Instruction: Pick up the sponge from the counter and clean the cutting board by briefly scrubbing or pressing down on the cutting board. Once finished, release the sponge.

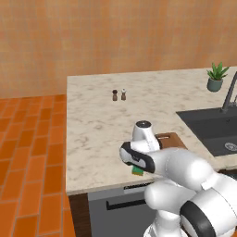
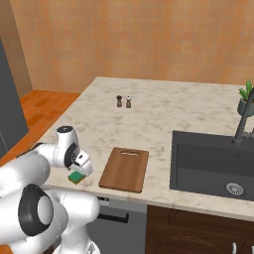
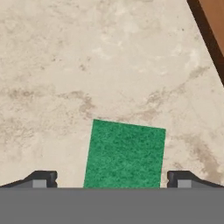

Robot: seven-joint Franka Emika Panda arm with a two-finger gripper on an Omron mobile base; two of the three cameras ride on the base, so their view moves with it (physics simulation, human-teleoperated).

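The green sponge (image 3: 124,155) lies flat on the beige marble counter (image 3: 87,65) near its front edge, also seen as a small green and yellow block (image 2: 77,177) and partly hidden under my hand (image 1: 137,171). My gripper (image 3: 113,180) hovers just above it, open, with one fingertip (image 3: 43,179) on each side of the sponge and nothing held. The brown wooden cutting board (image 2: 125,168) lies just right of the sponge, slot handle at its far end. Its corner (image 3: 214,22) shows in the hand view, and my arm covers most of the board (image 1: 171,138) in the left base view.
A dark sink (image 2: 213,163) with a faucet (image 2: 241,124) is sunk in the counter right of the board. Two small shakers (image 2: 124,101) stand mid-counter. A potted plant (image 1: 216,77) sits at the far right. Orange tiled floor (image 1: 28,152) lies left of the counter.
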